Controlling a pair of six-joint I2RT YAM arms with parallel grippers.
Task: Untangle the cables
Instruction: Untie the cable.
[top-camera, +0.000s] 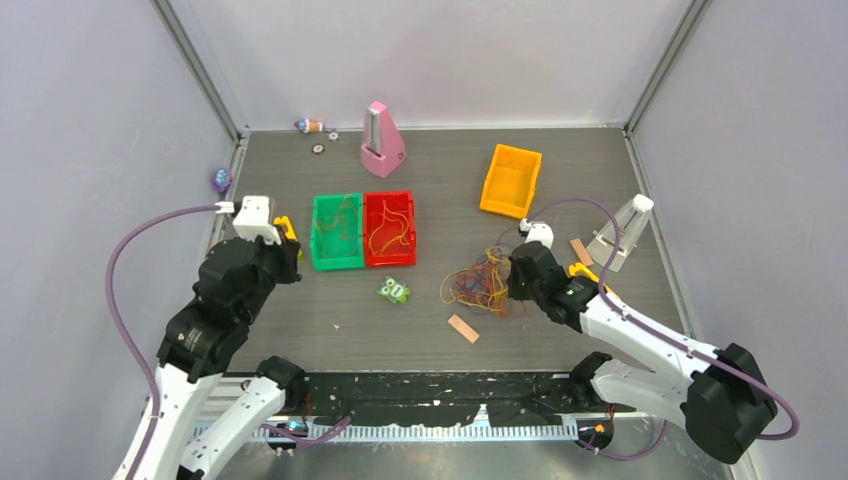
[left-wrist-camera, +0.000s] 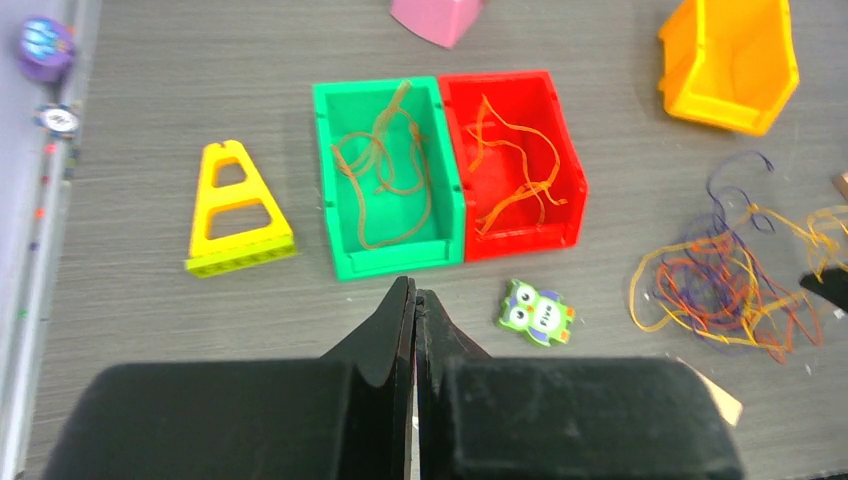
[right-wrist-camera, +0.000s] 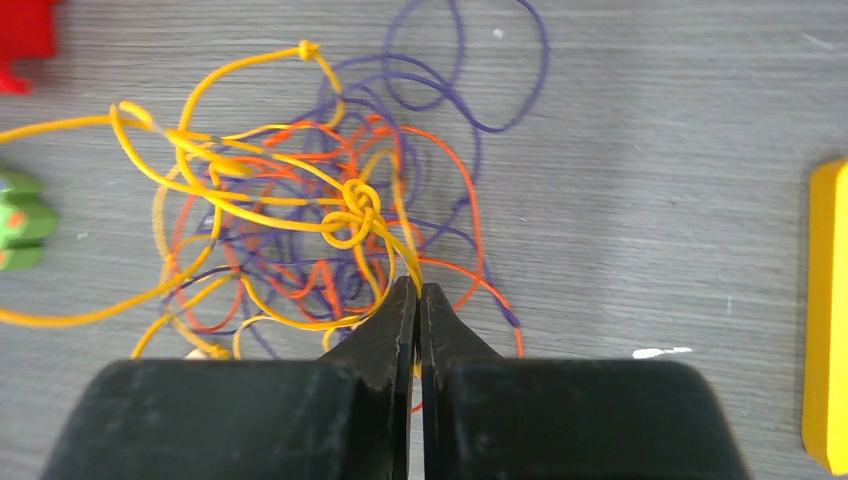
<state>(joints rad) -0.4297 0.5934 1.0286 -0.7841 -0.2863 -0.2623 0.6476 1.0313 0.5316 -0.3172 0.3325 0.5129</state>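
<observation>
Only the word "FIVE" can be read, on the owl figure: the green bin (left-wrist-camera: 390, 262), red bin (left-wrist-camera: 522, 240) and orange bin (left-wrist-camera: 730, 112) show none (the purple round toy (left-wrist-camera: 44, 45) bears only a blurred blue pattern)

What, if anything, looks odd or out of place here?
A tight yellow knot sits in the cables, just beyond the right end effector, which is shut on the strand leading to it. Pulling alone may only tighten it.
</observation>
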